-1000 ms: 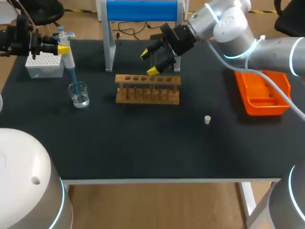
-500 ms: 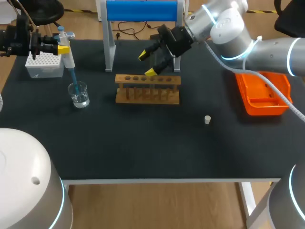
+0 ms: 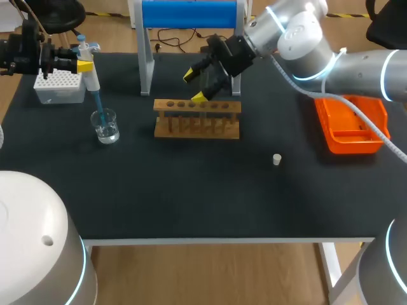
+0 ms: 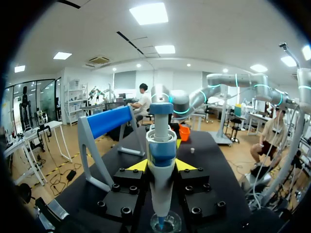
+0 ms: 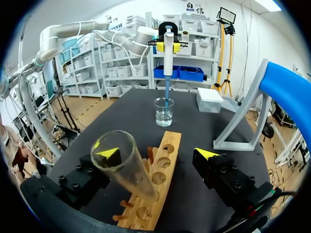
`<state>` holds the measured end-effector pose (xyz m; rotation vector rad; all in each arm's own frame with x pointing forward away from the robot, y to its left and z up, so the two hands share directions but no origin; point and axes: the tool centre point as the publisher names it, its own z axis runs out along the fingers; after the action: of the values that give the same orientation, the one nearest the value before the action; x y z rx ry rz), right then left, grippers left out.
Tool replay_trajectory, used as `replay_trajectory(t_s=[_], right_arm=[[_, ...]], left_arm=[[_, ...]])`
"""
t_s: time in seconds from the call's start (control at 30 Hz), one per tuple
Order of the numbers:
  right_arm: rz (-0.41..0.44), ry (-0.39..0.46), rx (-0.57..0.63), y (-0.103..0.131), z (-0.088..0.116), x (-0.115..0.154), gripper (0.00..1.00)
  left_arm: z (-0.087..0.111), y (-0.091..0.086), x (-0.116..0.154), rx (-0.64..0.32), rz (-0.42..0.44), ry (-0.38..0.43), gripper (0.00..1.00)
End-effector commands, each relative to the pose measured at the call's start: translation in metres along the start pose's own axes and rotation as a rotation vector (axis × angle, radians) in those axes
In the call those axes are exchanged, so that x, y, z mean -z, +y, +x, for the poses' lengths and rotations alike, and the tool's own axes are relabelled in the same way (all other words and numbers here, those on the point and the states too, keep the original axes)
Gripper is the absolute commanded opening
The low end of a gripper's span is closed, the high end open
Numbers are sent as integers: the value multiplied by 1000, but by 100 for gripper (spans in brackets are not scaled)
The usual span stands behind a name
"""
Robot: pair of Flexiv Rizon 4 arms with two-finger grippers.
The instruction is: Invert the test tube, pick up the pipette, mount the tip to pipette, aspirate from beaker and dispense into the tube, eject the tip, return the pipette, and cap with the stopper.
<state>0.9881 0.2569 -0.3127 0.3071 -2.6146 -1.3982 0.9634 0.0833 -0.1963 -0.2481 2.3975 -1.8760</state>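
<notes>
Your L gripper [image 3: 77, 64] sits over the far-left corner of the table [image 3: 210, 197], clamped on the pipette [image 3: 89, 75]. In the L wrist view the yellow tips press its barrel from both sides, w/ the pipette upright. Its blue tip [image 3: 98, 105] points down into the beaker [image 3: 105, 126], end inside the glass. You can't tell from these views whether it reaches any liquid. Tip box [image 3: 59, 87] is just behind the beaker, under the L gripper's arm. Your R arm comes in from the right & reaches past the middle. R gripper [image 3: 194, 86] hangs over the back of the wooden rack [image 3: 197, 119], fingers spread wide. In the R wrist view the test tube [image 5: 127, 167] stands mouth-up & tilted, lower end down at the rack (which hole, can't tell) and mouth right at one yellow tip. The other fingertip [image 5: 206, 154] is well apart from it, so there's no grip on the tube. Can't tell if the near finger actually touches the glass. Stopper [image 3: 276, 159] lies alone on the table, right of the rack & nearer the front edge, well apart from both grippers. Orange tray [image 3: 351, 124] is near the right edge. Blue stand [image 3: 189, 14] is at the far edge, behind the rack.
</notes>
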Motion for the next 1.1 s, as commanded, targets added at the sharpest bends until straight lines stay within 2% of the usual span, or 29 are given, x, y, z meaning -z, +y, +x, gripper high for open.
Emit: replay_trajectory(t_s=[0.03, 1.1], right_arm=[[4, -5, 0, 0, 1, 0, 100], [8, -72, -24, -7, 15, 3, 100]], left_arm=[[0, -1, 0, 0, -1, 0, 0], [0, -1, 0, 0, -1, 0, 0]])
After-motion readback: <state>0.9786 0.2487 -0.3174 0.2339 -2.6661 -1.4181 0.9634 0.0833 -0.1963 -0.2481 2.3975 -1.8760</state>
